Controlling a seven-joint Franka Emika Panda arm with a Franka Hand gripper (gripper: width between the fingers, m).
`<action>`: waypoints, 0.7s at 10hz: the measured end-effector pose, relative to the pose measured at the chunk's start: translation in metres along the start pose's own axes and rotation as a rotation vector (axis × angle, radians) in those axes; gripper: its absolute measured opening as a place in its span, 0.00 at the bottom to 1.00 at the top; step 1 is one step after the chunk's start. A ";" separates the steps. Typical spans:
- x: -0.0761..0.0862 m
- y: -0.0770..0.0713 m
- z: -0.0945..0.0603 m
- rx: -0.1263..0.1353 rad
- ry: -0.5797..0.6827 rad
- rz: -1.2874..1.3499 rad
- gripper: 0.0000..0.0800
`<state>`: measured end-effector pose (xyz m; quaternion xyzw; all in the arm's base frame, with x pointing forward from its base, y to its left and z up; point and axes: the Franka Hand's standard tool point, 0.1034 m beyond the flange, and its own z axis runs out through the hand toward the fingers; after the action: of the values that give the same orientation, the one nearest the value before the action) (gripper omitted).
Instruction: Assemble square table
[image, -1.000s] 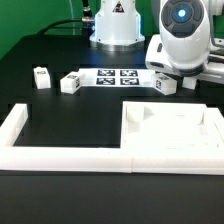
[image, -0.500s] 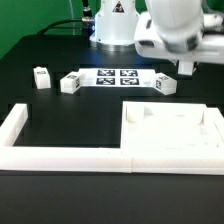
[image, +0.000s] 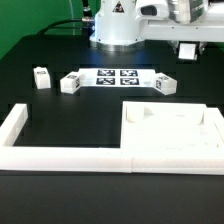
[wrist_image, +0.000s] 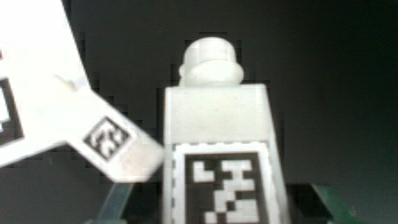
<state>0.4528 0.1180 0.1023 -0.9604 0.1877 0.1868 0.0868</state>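
The flat white square tabletop (image: 172, 132) lies at the exterior view's right, three small tagged leg blocks (image: 70, 83) stand beside the marker board (image: 115, 77), a close leg block (wrist_image: 217, 120) shows a rounded peg, and the raised gripper (image: 187, 50) is closed on that block.

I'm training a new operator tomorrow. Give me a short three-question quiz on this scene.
1. In the exterior view, how many legs lie loose on the table?
2. True or false: the gripper touches the tabletop.
3. The marker board lies: A) on the tabletop; B) between two legs; C) under the gripper.
Key: 1 three; 2 false; 3 B.
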 end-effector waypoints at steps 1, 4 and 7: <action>0.015 0.003 -0.021 -0.036 0.074 -0.060 0.36; 0.068 -0.016 -0.081 -0.010 0.316 -0.165 0.36; 0.065 -0.020 -0.071 0.022 0.469 -0.178 0.36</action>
<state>0.5400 0.0975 0.1440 -0.9892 0.1193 -0.0517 0.0673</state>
